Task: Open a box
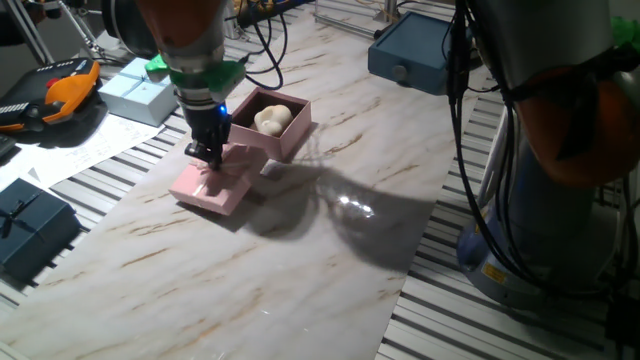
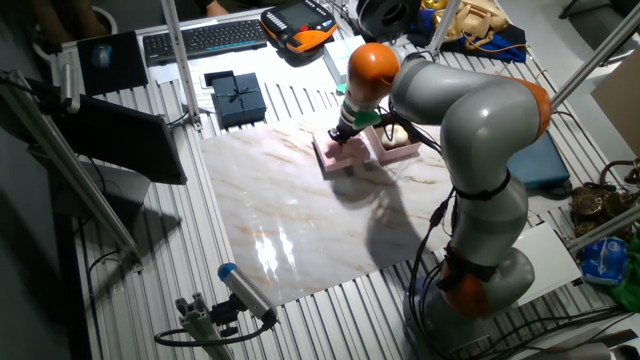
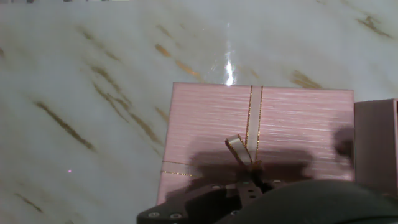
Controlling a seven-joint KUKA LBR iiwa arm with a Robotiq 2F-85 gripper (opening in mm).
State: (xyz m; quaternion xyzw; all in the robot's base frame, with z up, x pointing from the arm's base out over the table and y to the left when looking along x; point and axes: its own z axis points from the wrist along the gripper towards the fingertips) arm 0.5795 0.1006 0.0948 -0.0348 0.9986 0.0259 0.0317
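The box (image 1: 272,124) already stands open: its pale-pink base sits uncovered on the marble counter (image 1: 330,250), a whitish rounded object (image 1: 270,118) showing inside, while the lid (image 1: 212,186) hangs from the fingers just above the counter beside the base, touching or nearly touching its near corner. The hand (image 1: 209,152) is directly above the lid, its fingers down at the ribbon bow (image 3: 239,151); in the hand view the bow rises right in front of the fingers, which look drawn close together at it and pinch the ribbon. I judge the step in hand to be the setting-down of the lid, with the task close to finished. The next move would call for parting the fingers from the bow, once the lid rests on the counter, and lifting straight up so the ribbon does not snag and drag the light lid along. The lid is square, so it has no real long axis; its top faces up, bow uppermost, and the thin gold-edged ribbon runs away from the hand across the lid, with a fainter line crossing it. The base lies beyond and to one side of the hand, opening upward, its edges turned slightly against the lid's.
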